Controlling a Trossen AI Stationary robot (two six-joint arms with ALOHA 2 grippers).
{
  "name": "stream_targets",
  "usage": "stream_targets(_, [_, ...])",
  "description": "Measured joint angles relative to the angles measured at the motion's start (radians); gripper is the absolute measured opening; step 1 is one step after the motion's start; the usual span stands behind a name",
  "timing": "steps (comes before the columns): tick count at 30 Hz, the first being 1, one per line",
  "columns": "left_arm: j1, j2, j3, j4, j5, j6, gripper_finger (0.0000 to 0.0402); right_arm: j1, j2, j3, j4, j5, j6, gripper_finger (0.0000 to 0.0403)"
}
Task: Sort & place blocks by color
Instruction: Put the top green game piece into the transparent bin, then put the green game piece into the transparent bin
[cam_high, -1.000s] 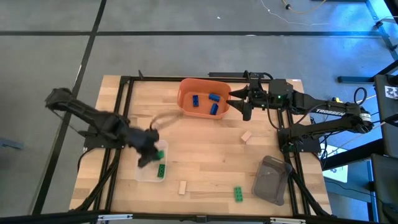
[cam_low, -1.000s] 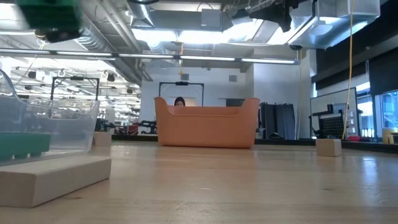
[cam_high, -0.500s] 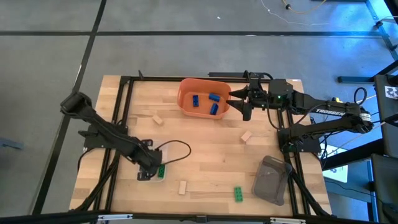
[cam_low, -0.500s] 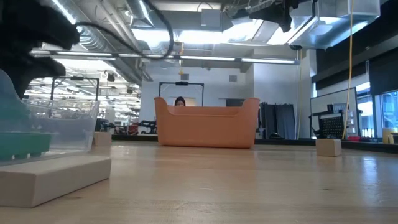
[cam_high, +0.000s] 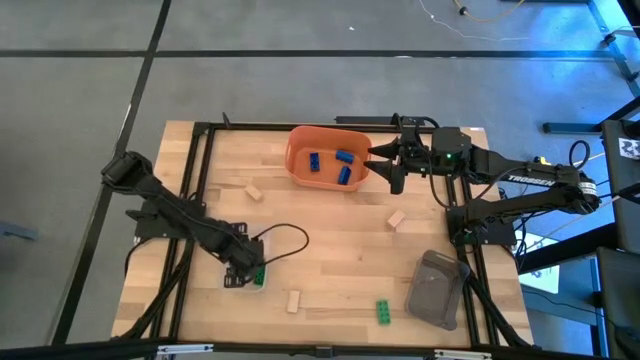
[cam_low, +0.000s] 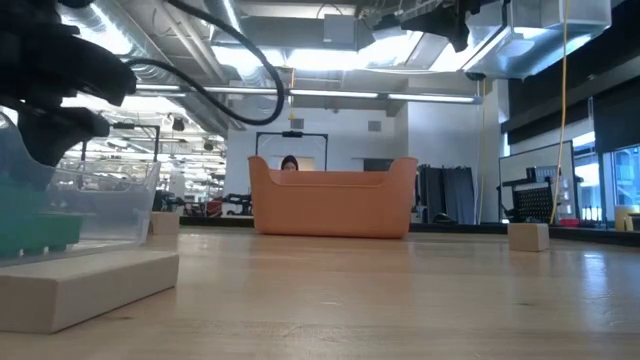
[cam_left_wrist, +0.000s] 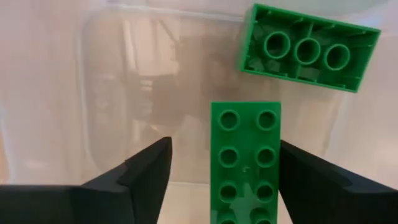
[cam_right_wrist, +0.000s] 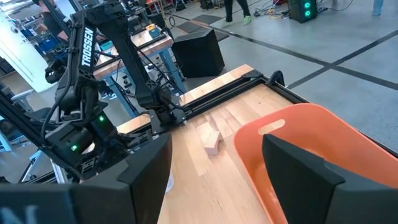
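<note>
My left gripper (cam_high: 243, 272) is open and low over the clear tray (cam_high: 228, 281) near the table's left near corner. In the left wrist view its fingers (cam_left_wrist: 225, 149) stand on either side of a green block (cam_left_wrist: 245, 158) lying studs up in the tray; a second green block (cam_left_wrist: 308, 46) lies beside it, underside up. A third green block (cam_high: 383, 312) lies on the table near the near edge. Three blue blocks (cam_high: 343, 166) sit in the orange bin (cam_high: 295, 150). Tan blocks (cam_high: 254, 190) (cam_high: 397, 219) (cam_high: 293, 300) lie loose on the table. My right gripper (cam_high: 383, 165) waits open beside the bin's right side.
A grey tray (cam_high: 437, 290) lies near the table's right near corner. A black cable (cam_high: 285, 240) loops over the table by the left gripper. Black frame rails run along the table's left and right edges. Bare wood lies in the table's middle.
My left gripper has moved down and toward the near edge, to the clear tray. The green block that it carried high in the low view now lies in the tray beside the other green one. The right arm has kept still.
</note>
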Motion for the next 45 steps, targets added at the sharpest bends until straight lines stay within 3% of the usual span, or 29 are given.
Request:
stream_targets(9, [0.079, -0.062, 0.000, 0.005, 0.169, 0.028, 0.0270, 0.000, 0.000, 0.000, 0.000, 0.000, -0.001, 0.0251])
stream_targets(21, [0.185, -0.295, 0.006, 0.007, 0.116, 0.078, 0.0267, 0.000, 0.000, 0.000, 0.000, 0.000, -0.001, 0.0251])
stream_targets(26, [0.276, -0.385, 0.120, 0.036, 0.032, 0.135, 0.0267, 0.000, 0.000, 0.000, 0.000, 0.000, 0.001, 0.0251])
stream_targets(30, [0.366, -0.404, 0.239, 0.162, -0.078, 0.263, 0.0267, 0.000, 0.000, 0.000, 0.018, 0.000, 0.002, 0.0251])
stream_targets(34, [0.476, -0.404, 0.282, 0.430, -0.121, 0.346, 0.0267, 0.000, 0.000, 0.000, 0.031, 0.000, 0.002, 0.0251])
stream_targets(39, [0.566, -0.403, 0.199, 0.739, -0.077, 0.338, 0.0267, 0.000, 0.000, 0.000, 0.044, -0.050, 0.002, 0.0251])
stream_targets(45, [0.575, -0.400, 0.054, 0.989, -0.080, 0.257, 0.0267, 0.000, 0.000, 0.000, 0.053, -0.119, 0.001, 0.0251])
